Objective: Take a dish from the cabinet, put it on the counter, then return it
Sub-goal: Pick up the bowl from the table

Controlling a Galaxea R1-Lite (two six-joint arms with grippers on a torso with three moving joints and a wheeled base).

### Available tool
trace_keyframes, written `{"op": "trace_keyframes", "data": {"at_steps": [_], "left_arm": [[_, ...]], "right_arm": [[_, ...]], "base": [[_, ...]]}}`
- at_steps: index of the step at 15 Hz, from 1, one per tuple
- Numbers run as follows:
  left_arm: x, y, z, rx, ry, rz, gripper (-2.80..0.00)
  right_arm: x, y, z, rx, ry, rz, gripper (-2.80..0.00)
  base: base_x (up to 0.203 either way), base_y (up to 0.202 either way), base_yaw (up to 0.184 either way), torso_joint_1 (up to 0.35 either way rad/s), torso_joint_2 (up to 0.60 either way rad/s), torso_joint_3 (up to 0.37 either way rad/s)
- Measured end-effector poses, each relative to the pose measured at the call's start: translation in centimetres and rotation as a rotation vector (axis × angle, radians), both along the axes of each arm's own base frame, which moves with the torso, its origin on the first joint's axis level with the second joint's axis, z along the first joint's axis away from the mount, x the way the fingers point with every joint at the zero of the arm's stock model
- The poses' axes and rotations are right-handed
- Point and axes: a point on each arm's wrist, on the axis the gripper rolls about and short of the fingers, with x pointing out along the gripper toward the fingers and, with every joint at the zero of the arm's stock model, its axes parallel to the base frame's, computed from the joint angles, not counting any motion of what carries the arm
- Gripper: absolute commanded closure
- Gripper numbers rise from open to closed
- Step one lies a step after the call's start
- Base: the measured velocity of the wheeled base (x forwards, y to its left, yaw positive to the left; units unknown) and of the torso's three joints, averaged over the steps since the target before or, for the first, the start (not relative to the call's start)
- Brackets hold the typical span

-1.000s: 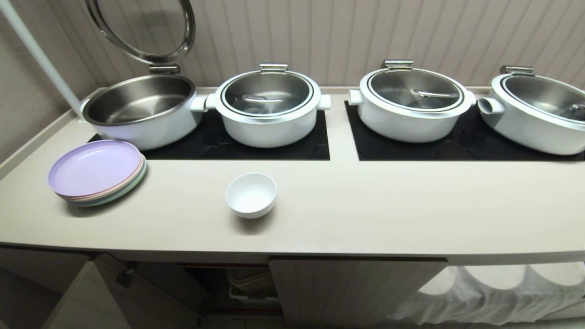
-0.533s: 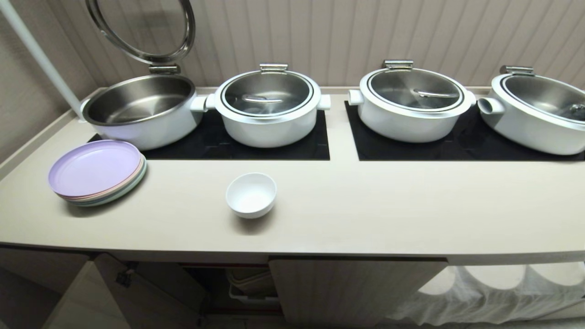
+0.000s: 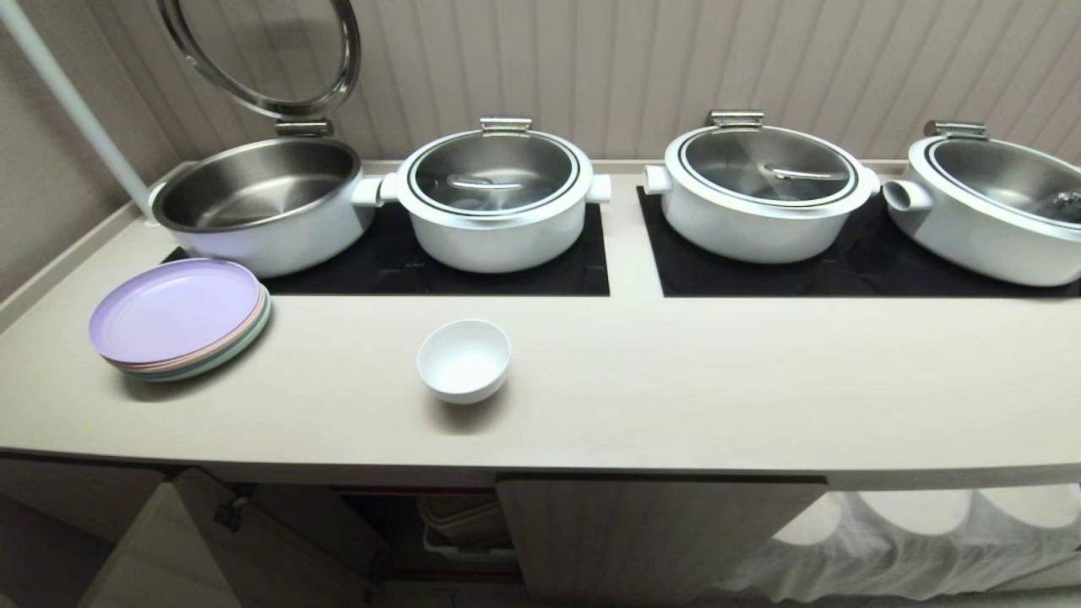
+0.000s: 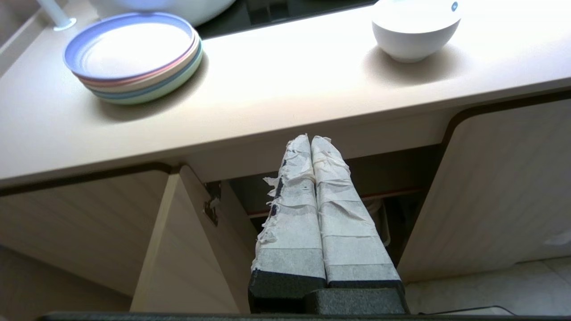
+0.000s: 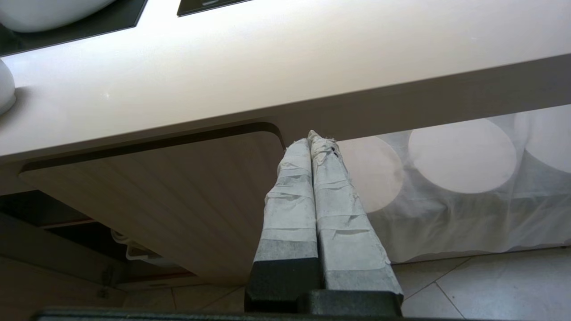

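So I'm looking at the head view and the dish point(image 3: 464, 359) is sitting upright on the desk point(image 3: 676, 380), a bit left of centre in the frame, in front of the left black mat point(image 3: 439, 262) and not touching anything. A stack of pastel plates point(image 3: 179, 317) with a lilac one on top is sitting at the left of the frame, well apart from the dish. Four big white pots are lining the back: the far-left pot point(image 3: 262, 203) is standing with its lid point(image 3: 262, 55) flipped up, and the other three are lidded. Below the desk edge the cabinet point(image 3: 650, 532) is showing one door point(image 3: 211, 549) swung open at lower left, dark inside, with a red strip along the shelf. Neither arm is showing up in the head view. In the left wrist view the left gripper point(image 4: 311, 139) is hanging low in front of the open cabinet, its taped fingers point(image 4: 330, 200) pressed together with nothing between them, and the dish is sitting at the upper right of that frame. The right gripper point(image 5: 310, 139) is parked under the desk edge by the closed cabinet door, its fingers point(image 5: 290, 200) pressed together too, beside a white spotted cloth point(image 5: 464, 187).
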Motion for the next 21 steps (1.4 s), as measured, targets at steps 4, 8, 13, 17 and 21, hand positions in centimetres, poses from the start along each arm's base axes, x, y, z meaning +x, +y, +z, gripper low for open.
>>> {"op": "trace_keyframes", "data": {"at_steps": [4,8,13,17,21], "left_arm": [[-0.7,-0.1,1.7,0.004,-0.039,-0.026,0.0],[-1.5,-0.1,2.1,0.004,0.046,-0.03,0.0],[-1.4,-0.1,3.3,0.002,0.121,-0.03,0.0],[-0.3,-0.1,5.1,-0.006,0.2,-0.03,0.0],[1.5,-0.1,7.2,-0.016,0.282,-0.048,0.0]], "right_arm": [[0.0,0.0,0.0,0.0,0.001,0.0,0.0],[0.0,0.0,0.0,0.0,0.001,0.0,0.0],[0.0,0.0,0.0,0.0,0.0,0.0,0.0],[0.0,0.0,0.0,0.0,0.0,0.0,0.0],[0.0,0.0,0.0,0.0,0.0,0.0,0.0]], "base": [[0.0,0.0,0.0,0.0,0.0,0.0],[0.0,0.0,0.0,0.0,0.0,0.0],[0.0,0.0,0.0,0.0,0.0,0.0],[0.0,0.0,0.0,0.0,0.0,0.0],[0.0,0.0,0.0,0.0,0.0,0.0]]}}
